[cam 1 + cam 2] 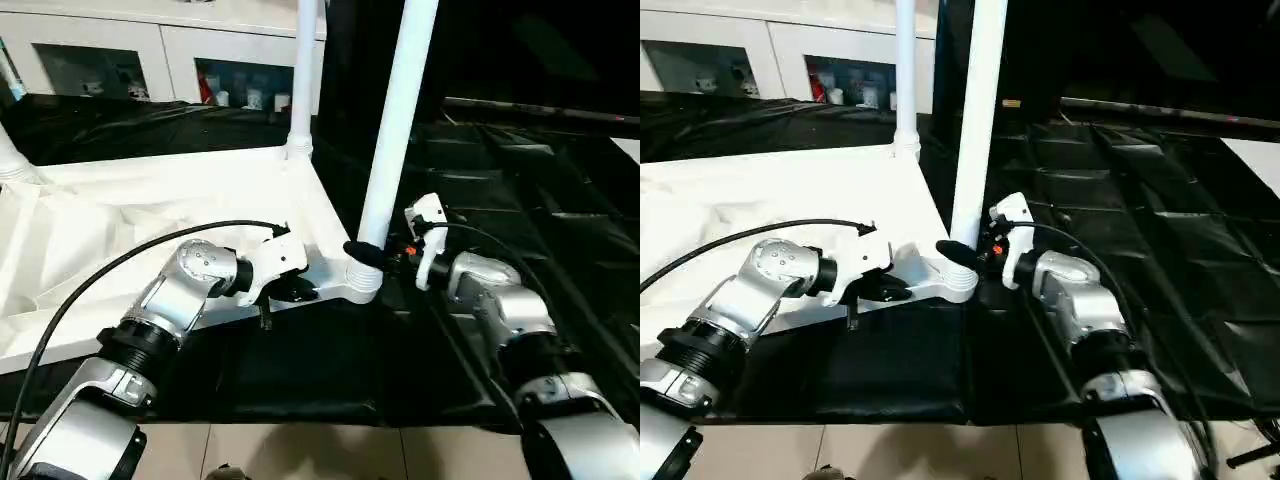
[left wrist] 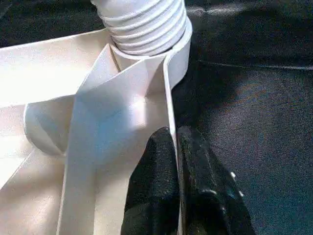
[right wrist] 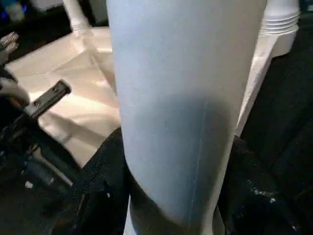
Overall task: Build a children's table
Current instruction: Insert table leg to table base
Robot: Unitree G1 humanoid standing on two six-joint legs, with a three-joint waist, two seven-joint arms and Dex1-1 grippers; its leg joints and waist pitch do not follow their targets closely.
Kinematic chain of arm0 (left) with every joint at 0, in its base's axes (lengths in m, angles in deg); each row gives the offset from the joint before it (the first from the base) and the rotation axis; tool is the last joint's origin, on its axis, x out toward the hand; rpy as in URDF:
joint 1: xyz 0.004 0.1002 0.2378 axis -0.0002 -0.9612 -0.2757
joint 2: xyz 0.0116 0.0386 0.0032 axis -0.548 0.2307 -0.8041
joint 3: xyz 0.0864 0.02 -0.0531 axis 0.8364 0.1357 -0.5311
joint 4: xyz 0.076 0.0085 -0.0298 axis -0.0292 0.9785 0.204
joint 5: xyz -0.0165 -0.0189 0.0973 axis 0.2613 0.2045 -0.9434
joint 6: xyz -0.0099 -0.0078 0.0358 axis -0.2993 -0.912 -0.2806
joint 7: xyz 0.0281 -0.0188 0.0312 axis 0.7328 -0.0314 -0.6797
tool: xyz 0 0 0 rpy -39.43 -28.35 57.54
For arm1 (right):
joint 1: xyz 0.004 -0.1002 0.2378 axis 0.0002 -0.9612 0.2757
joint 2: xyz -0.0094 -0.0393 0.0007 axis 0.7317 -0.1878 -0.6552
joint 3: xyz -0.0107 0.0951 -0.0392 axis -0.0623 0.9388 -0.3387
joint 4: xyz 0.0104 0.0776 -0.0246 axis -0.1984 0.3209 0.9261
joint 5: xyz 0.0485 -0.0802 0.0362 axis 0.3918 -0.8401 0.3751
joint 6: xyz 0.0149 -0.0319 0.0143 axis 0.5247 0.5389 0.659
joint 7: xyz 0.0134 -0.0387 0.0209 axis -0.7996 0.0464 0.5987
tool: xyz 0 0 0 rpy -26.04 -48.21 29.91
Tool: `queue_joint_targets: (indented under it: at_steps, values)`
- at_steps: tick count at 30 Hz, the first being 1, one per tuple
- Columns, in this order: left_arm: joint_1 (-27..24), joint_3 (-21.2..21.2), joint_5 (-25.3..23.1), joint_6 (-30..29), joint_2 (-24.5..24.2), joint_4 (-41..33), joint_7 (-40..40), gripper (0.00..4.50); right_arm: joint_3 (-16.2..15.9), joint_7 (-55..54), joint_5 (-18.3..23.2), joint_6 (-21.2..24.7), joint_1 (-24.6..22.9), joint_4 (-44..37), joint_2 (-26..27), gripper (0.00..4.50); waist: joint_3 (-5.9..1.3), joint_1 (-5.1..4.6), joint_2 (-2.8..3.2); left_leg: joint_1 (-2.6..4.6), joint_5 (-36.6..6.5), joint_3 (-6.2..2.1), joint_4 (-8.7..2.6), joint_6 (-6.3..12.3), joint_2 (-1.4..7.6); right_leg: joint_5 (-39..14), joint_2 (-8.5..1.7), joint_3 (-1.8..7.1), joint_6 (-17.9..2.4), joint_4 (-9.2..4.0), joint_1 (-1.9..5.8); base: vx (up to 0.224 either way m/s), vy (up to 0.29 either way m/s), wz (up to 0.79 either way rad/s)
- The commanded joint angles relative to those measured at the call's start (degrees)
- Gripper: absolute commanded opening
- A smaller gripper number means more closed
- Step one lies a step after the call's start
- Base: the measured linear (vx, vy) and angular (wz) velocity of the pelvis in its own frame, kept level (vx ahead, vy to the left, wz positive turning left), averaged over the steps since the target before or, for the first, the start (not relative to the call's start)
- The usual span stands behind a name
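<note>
My left gripper, lower centre of the head view, is pinched closed, forearm angling in from lower left. My right gripper, right of centre, is closed on the white leg, forearm rising from lower right.

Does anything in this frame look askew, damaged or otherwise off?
The long white tubular leg held by the right hand leans away from the straighter rear leg, so it seems not squarely seated in the white plastic tabletop's corner socket. No damage visible.
</note>
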Motion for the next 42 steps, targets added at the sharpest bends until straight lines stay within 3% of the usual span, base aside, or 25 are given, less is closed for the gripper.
queue_joint_targets:
  at_steps: [1,2,5,15,20,23,24,27,32,38,42]
  values:
    - [-0.33,2.62,-1.74,-0.59,-0.26,0.74,2.04,0.0,2.17,-1.31,1.2,0.1,-0.42,2.98,0.17,1.92,-3.64,-0.34,0.5,0.3,-18.16,0.11,-4.53,-0.55,0.97,-20.6,-2.61,2.09,-10.19,-4.49,2.53,0.0,0.0,0.0]
    - [-0.36,2.63,-1.77,-0.64,-0.32,0.67,2.07,0.0,3.14,-1.36,2.08,0.2,-0.73,3.3,0.42,1.92,-3.58,-0.33,0.77,0.39,-18.7,0.06,-4.57,-0.59,0.98,-20.86,-2.61,2.06,-10.35,-4.53,2.44,0.0,0.0,0.0]
    - [-0.43,2.53,-1.75,-0.91,-0.42,0.47,2.11,0.0,6.51,-2.17,4.75,-0.08,-1.9,3.97,1.22,1.91,-3.64,-0.34,0.73,0.37,-18.82,0.04,-4.6,-0.5,1.0,-20.67,-2.65,2.09,-10.55,-4.52,2.48,0.0,0.0,0.0]
    - [0.12,2.21,-1.86,-0.66,-0.04,1.1,1.21,0.0,9.74,-3.71,5.96,-5.59,-6.71,5.8,3.67,1.91,-3.54,-0.36,0.89,0.5,-20.5,0.0,-4.77,-0.59,1.07,-22.23,-2.7,2.04,-10.45,-4.84,2.26,0.0,0.0,0.0]
    - [0.31,2.19,-2.14,-0.16,-0.07,1.39,0.7,0.0,8.38,-6.15,2.69,-12.62,-9.76,6.68,5.04,1.91,-3.36,-0.43,0.85,0.58,-22.8,-0.21,-4.96,-0.89,1.06,-26.34,-2.83,1.99,-8.9,-5.38,1.95,0.0,0.0,0.0]
    - [0.35,2.14,-2.21,-0.07,0.04,1.58,0.37,0.0,5.4,-7.47,-1.22,-16.04,-11.22,6.15,5.23,1.91,-3.23,-0.62,0.78,0.77,-24.85,-0.35,-5.04,-1.15,1.02,-29.18,-2.76,1.9,-7.9,-5.72,1.66,0.0,0.0,0.0]
    - [0.34,2.13,-2.23,-0.01,0.08,1.61,0.25,0.0,4.56,-7.77,-2.2,-16.63,-11.43,5.67,5.17,1.91,-3.1,-0.72,0.48,0.85,-25.72,-0.36,-5.08,-1.16,0.98,-30.87,-2.71,1.89,-7.14,-6.01,1.51,0.0,0.0,0.0]
    - [0.2,2.2,-2.3,0.06,0.16,1.53,0.01,0.0,2.42,-7.16,-4.13,-17.06,-11.46,3.9,4.68,1.91,-3.1,-0.77,0.48,0.92,-26.93,-0.59,-5.14,-1.05,0.92,-33.66,-2.81,1.81,-5.94,-6.3,1.44,0.0,0.0,0.0]
    - [-0.11,2.38,-2.34,0.22,0.31,1.42,0.07,0.0,0.16,-4.72,-5.17,-15.5,-10.36,2.41,3.72,1.91,-3.1,-0.94,-0.09,0.82,-27.43,-0.74,-5.2,-0.71,0.92,-35.36,-2.79,1.76,-4.76,-6.6,1.25,0.0,0.0,0.0]
    - [-0.57,2.97,-2.38,0.87,-0.05,1.07,1.51,0.0,-1.88,1.24,-4.69,-8.3,-7.39,3.41,1.74,1.91,-3.27,-0.92,-0.24,0.6,-26.66,-0.75,-5.25,-0.39,0.95,-33.99,-2.77,1.8,-5.03,-6.42,1.46,0.0,0.0,0.0]
    - [-0.68,3.29,-2.06,1.4,-0.44,0.81,2.97,0.0,-4.84,7.91,-6.45,-5.62,-6.56,5.3,-0.46,1.91,-3.63,-0.61,0.01,0.41,-22.9,-0.45,-5.46,-0.21,1.15,-26.15,-2.64,1.96,-7.45,-5.75,1.95,0.0,0.0,0.0]
